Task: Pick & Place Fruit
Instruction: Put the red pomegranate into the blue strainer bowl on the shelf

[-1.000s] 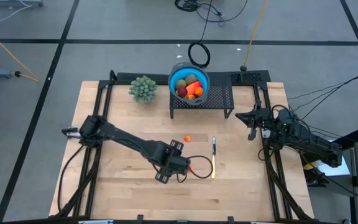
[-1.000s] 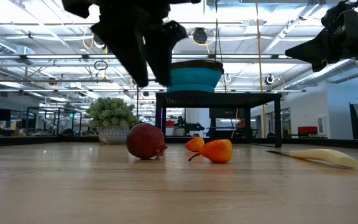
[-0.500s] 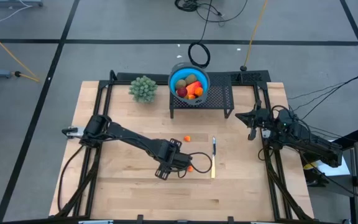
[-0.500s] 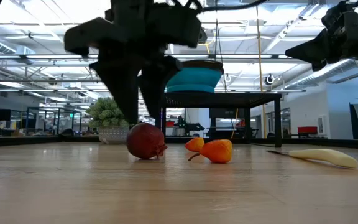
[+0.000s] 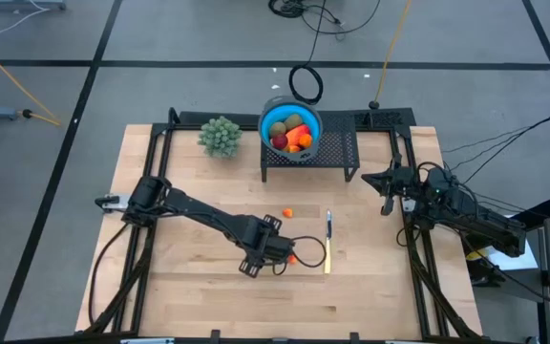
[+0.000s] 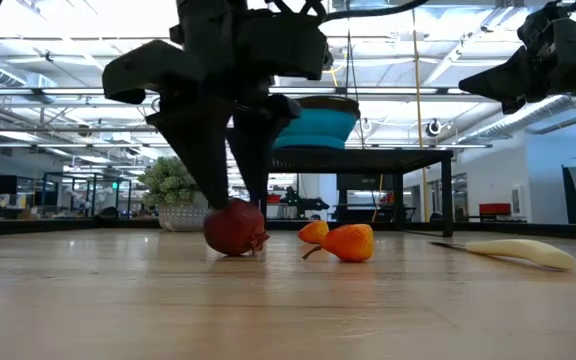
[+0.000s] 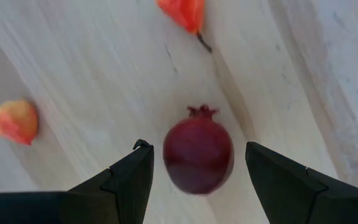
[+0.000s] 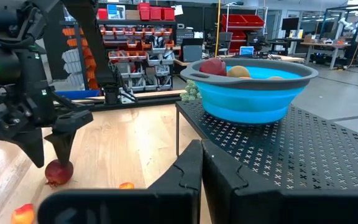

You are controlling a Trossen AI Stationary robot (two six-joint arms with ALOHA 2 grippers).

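Observation:
A dark red round fruit lies on the wooden table near its middle, also seen in the low view. My left gripper hangs over it, open and pointing down, one finger on each side with a gap showing to both. Close by toward the table's right lies an orange-red fruit with a stem, and a tiny orange one sits farther back. My right gripper waits, shut, at the table's right edge beside the stand.
A blue bowl holding several fruits sits on a black mesh stand at the far edge. A pale green ball plant stands to its left. A thin knife lies right of the left gripper.
My left gripper has come straight down from well above the table until its open fingers stand around the dark red fruit. The fruits have not moved.

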